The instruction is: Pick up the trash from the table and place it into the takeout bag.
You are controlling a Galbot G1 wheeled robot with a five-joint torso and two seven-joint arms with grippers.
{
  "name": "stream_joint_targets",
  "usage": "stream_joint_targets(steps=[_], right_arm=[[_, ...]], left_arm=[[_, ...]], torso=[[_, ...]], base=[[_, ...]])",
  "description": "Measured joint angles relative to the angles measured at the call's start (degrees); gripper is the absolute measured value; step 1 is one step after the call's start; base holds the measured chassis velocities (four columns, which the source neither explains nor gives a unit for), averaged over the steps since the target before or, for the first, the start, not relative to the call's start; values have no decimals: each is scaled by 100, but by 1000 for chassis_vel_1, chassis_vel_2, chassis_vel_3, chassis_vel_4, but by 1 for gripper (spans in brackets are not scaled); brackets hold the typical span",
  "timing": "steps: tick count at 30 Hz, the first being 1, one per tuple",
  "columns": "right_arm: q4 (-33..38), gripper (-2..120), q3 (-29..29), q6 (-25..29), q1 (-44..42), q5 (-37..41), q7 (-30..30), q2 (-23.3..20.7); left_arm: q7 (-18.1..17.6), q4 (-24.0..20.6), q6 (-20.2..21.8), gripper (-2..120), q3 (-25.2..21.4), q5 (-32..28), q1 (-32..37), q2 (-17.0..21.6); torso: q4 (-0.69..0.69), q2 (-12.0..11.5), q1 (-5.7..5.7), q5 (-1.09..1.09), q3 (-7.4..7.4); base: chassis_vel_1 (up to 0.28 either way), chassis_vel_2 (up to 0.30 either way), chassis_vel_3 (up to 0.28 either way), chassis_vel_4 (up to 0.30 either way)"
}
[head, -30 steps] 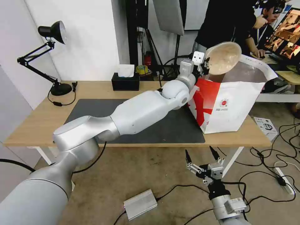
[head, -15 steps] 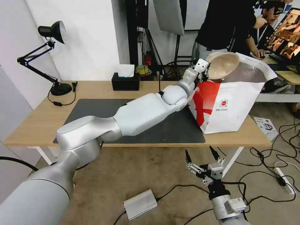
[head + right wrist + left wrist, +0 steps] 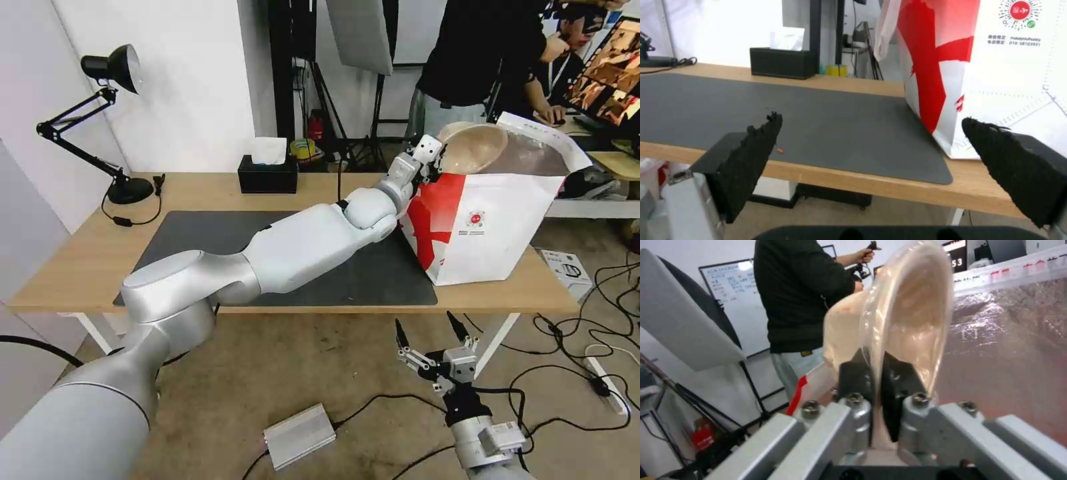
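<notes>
Head view: your left arm reaches across the long light-wood table [image 3: 80, 267] w/ its dark grey mat [image 3: 200, 237]. The left gripper [image 3: 437, 155] is at the near-left top edge of the big white takeout bag with red panel and round red logo [image 3: 493, 227]. It holds the beige paper-pulp bowl [image 3: 475, 145] by the rim. The bowl is tipped on its side, its open face turned toward you and a bit up. It sits partly below the bag's rim, in front of the silver foil lining [image 3: 527, 150]. The bag stands on the right end of the table, its near-left corner on the mat. A black tissue box [image 3: 268, 175] is at the far table edge, well apart from the bag. Your right gripper [image 3: 430, 333] is in front of the table, a little higher than its top, above the floor, fingers spread wide, nothing in it.

Left wrist view: the black pads [image 3: 900, 380] are pinched on the thin rim of the bowl [image 3: 907, 323], one pad on each side. The bowl stands edge-on, its long axis running away from the gripper. The inner surface is pale beige and glossy. The foil lining [image 3: 1013, 340] is just behind it.

Right wrist view: both black pads [image 3: 753, 156] are wide apart, empty. Between them you see the mat [image 3: 818, 116], the table [image 3: 885, 185] and the bag's red and white side [image 3: 996, 66].
</notes>
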Motion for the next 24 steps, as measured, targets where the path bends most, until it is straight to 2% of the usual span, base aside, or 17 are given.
stream_joint_targets(steps=[2, 5, 7, 10, 12, 15, 16, 20, 22, 24], right_arm=[[0, 100, 0, 0, 0, 0, 0, 0], [0, 100, 0, 0, 0, 0, 0, 0], [0, 100, 0, 0, 0, 0, 0, 0], [0, 100, 0, 0, 0, 0, 0, 0], [0, 100, 0, 0, 0, 0, 0, 0], [0, 100, 0, 0, 0, 0, 0, 0], [0, 100, 0, 0, 0, 0, 0, 0], [0, 100, 0, 0, 0, 0, 0, 0], [0, 100, 0, 0, 0, 0, 0, 0], [0, 100, 0, 0, 0, 0, 0, 0]], left_arm=[[-4, 0, 0, 14, 0, -7, -8, 2], [-22, 0, 0, 28, -12, -18, -26, 6], [-25, 0, 0, 28, -17, -19, -29, 6], [-41, -20, -2, 46, -34, -23, -34, 12], [-58, -34, -3, 49, -38, -25, -36, 14], [-155, -67, -3, 66, -38, -44, -55, 16], [-155, -67, -3, 66, -38, -44, -55, 16], [-169, -159, -3, 84, -32, -91, -79, 42], [-175, -188, -3, 87, -31, -102, -81, 54], [-214, -261, -6, 97, -30, -147, -82, 83]], torso=[[0, 0, 0, 0, 0], [0, 0, 0, 0, 0], [0, 0, 0, 0, 0], [0, 0, 0, 0, 0], [0, 0, 0, 0, 0], [0, 0, 0, 0, 0], [0, 0, 0, 0, 0], [0, 0, 0, 0, 0], [0, 0, 0, 0, 0], [0, 0, 0, 0, 0]], base=[[0, 0, 0, 0], [0, 0, 0, 0], [0, 0, 0, 0], [0, 0, 0, 0], [0, 0, 0, 0], [0, 0, 0, 0], [0, 0, 0, 0], [0, 0, 0, 0], [0, 0, 0, 0], [0, 0, 0, 0]])
